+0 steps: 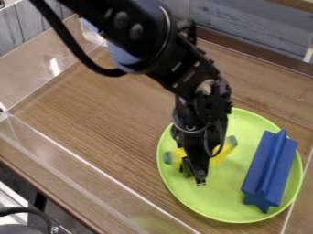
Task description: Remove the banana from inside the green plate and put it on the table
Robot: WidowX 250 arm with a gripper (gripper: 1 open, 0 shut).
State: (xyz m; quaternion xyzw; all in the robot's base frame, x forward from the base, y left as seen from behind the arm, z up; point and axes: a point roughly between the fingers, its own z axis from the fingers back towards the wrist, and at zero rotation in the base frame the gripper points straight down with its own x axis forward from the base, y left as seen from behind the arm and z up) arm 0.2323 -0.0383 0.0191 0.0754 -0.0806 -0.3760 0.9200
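The lime-green plate (222, 199) lies at the right of the brown wood-grain table (98, 110). On its left half lies the small yellow banana (196, 162), one dark-green tip poking out at the right and the other at the left. My black gripper (196, 174) points steeply down onto the plate. Its two fingers stand on either side of the banana's yellow middle, shut on it. The arm hides part of the banana, which still rests low on the plate.
A blue ridged block (269, 169) lies on the right half of the plate, close to the gripper. Clear acrylic walls (55, 160) border the table at the front and left. Bare tabletop stretches left of the plate.
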